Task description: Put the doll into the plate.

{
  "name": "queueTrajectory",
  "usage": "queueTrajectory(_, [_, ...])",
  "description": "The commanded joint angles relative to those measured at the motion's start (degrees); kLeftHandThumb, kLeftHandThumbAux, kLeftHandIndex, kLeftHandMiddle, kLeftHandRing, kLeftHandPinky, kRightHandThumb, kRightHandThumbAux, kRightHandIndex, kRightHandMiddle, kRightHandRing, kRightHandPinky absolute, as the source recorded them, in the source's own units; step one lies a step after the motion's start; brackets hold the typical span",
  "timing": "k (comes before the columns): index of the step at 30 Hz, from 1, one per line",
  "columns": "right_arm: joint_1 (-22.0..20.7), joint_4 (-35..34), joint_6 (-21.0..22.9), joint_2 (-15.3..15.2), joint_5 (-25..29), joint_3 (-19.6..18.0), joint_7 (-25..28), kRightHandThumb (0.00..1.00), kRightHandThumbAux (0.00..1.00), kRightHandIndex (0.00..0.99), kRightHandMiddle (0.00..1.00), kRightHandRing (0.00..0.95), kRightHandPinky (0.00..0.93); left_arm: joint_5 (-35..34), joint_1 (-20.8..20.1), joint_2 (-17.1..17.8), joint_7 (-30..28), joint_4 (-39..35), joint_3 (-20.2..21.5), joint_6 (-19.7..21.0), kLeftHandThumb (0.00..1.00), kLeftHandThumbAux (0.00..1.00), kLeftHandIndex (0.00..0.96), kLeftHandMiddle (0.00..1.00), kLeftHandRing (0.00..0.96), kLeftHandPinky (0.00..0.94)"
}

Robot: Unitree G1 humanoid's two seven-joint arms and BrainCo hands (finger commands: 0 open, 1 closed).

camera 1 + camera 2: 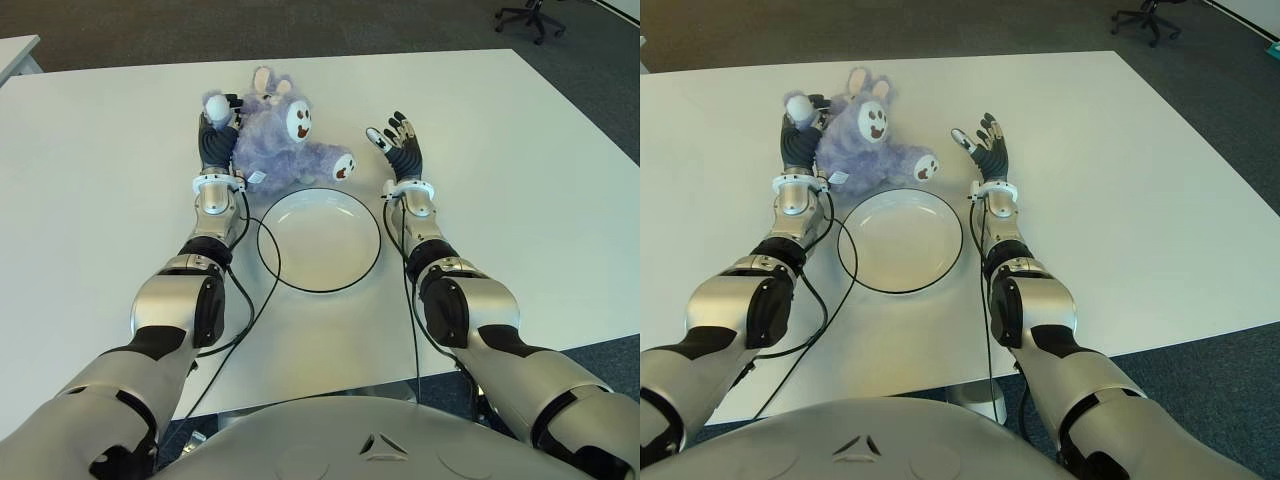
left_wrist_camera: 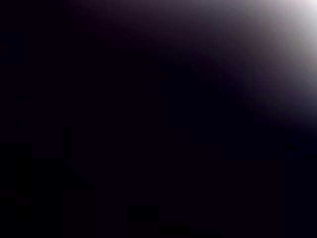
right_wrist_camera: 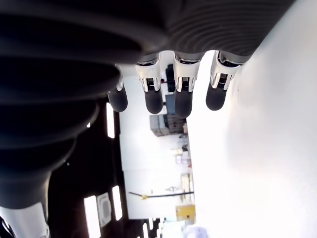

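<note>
A purple plush bunny doll (image 1: 275, 150) lies on the white table just behind the white black-rimmed plate (image 1: 320, 242). My left hand (image 1: 218, 135) is at the doll's left side, its fingers curled round one plush arm, whose white paw (image 1: 215, 103) sticks out above them. The left wrist view is almost fully dark, covered at close range. To the right of the doll and past the plate's right rim, my right hand (image 1: 398, 142) is held open and apart from the doll. Its straight fingers (image 3: 153, 99) hold nothing in the right wrist view.
The plate holds nothing. Black cables (image 1: 262, 290) run from both wrists along the plate's sides. The table's (image 1: 520, 180) near edge lies close to my body. An office chair (image 1: 530, 15) stands on the floor beyond the far right corner.
</note>
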Motion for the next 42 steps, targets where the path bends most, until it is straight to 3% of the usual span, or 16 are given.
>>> queueTrajectory(1, [8.87,5.08,4.65,1.45,0.59,-0.52,-0.11,0.024,0.693,0.053,0.086,0.083,0.083,2.15,-1.93,0.63,3.49,0.92,-1.09,0.08,0.837,0.667,0.452,0.434,0.399,0.407])
queueTrajectory(2, [8.87,5.08,4.69,1.46,0.61,-0.53,-0.09,0.024,0.694,0.053,0.086,0.084,0.083,2.36,-2.14,0.61,3.88,0.94,-1.16,0.26,0.839,0.666,0.452,0.436,0.402,0.411])
queueTrajectory(5, [8.9,5.08,4.72,1.46,0.68,-0.59,-0.02,0.021,0.697,0.052,0.086,0.085,0.081,2.71,-2.5,0.51,4.57,0.96,-1.24,0.53,0.844,0.661,0.451,0.456,0.515,0.537])
queueTrajectory(7, [8.93,5.08,4.7,1.46,0.72,-0.63,0.03,0.021,0.698,0.052,0.086,0.085,0.082,2.67,-2.65,0.42,4.83,0.94,-1.28,0.58,0.844,0.661,0.451,0.458,0.525,0.549])
queueTrajectory(9, [8.96,5.08,4.68,1.44,0.77,-0.69,0.1,0.023,0.7,0.053,0.087,0.086,0.085,2.46,-3.0,0.24,5.15,0.9,-1.21,0.67,0.84,0.664,0.415,0.486,0.63,0.642])
queueTrajectory(13, [9.04,5.07,4.61,1.38,0.78,-0.72,0.11,0.026,0.7,0.056,0.091,0.088,0.085,2.15,-3.55,-0.26,6.73,0.73,-0.93,-0.2,0.84,0.663,0.395,0.526,0.738,0.723])
queueTrajectory(16, [9.08,5.05,4.54,1.35,0.77,-0.75,0.0,0.029,0.703,0.058,0.093,0.09,0.089,2.51,-3.78,-0.32,8.26,0.75,-1.24,0.27,0.839,0.663,0.393,0.532,0.761,0.734])
queueTrajectory(18, [9.12,5.04,4.48,1.33,0.78,-0.76,-0.03,0.031,0.705,0.06,0.096,0.092,0.094,2.68,-3.87,-0.35,8.94,0.77,-1.46,0.52,0.744,0.677,0.437,0.745,0.784,0.741])
queueTrajectory(19, [9.14,5.03,4.44,1.33,0.78,-0.77,-0.1,0.031,0.708,0.061,0.097,0.094,0.099,2.9,-4.07,-0.33,9.65,0.84,-1.64,1.04,0.732,0.681,0.441,0.782,0.797,0.692])
queueTrajectory(22, [9.15,5.02,4.36,1.32,0.83,-0.84,-0.24,0.036,0.711,0.066,0.103,0.1,0.106,3.45,-4.52,-0.24,11.41,1.05,-2.18,2.52,0.724,0.681,0.442,0.799,0.798,0.658])
queueTrajectory(28, [9.27,4.99,4.2,1.3,0.94,-0.99,-0.18,0.04,0.716,0.072,0.111,0.107,0.105,3.95,-4.95,-0.26,13.62,1.14,-2.81,4.83,0.711,0.684,0.442,0.828,0.816,0.692])
queueTrajectory(33, [9.38,4.96,3.99,1.31,1.04,-1.09,0.08,0.044,0.724,0.075,0.112,0.107,0.105,3.64,-5.29,-0.59,15.16,1.12,-2.38,6.48,0.714,0.684,0.443,0.832,0.829,0.783])
queueTrajectory(42, [9.54,4.94,3.89,1.27,1.17,-1.23,0.27,0.052,0.737,0.088,0.121,0.116,0.113,1.65,-6.48,-1.45,17.22,1.66,-0.48,10.63,0.721,0.691,0.444,0.837,0.847,0.847])
